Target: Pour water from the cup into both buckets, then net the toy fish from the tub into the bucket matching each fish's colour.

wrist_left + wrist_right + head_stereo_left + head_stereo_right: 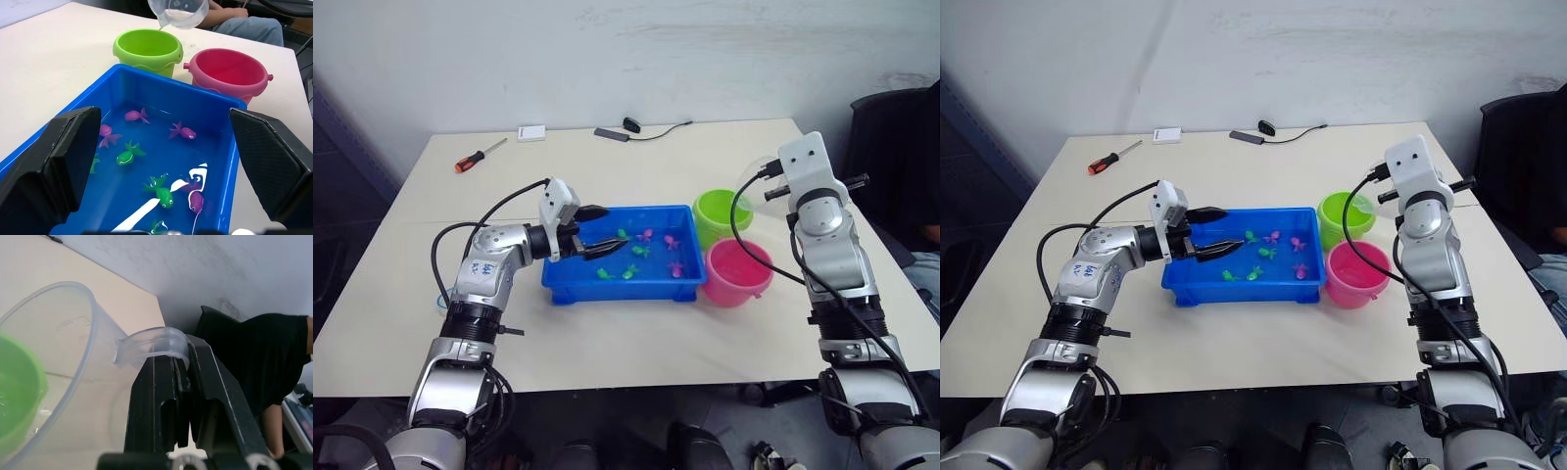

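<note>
The right tool (171, 382) is clamped on the handle of the clear measuring jug (178, 12), tipped over the lime green bucket (722, 215) near the surface's right edge. A tilt too steep, or drift toward the edge, could spill water past the rim. The left tool (597, 235) hangs open over the blue tub (566, 284) of toy fish (161, 193); the pink bucket (736, 274) stands just beside.

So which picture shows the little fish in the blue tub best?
The left wrist view: it looks straight into the tub, so each toy fish shows clearly, green and pink. Both eye views show them as tiny specks in the tub. In the right wrist view the right gripper holds the cup by its handle.
</note>
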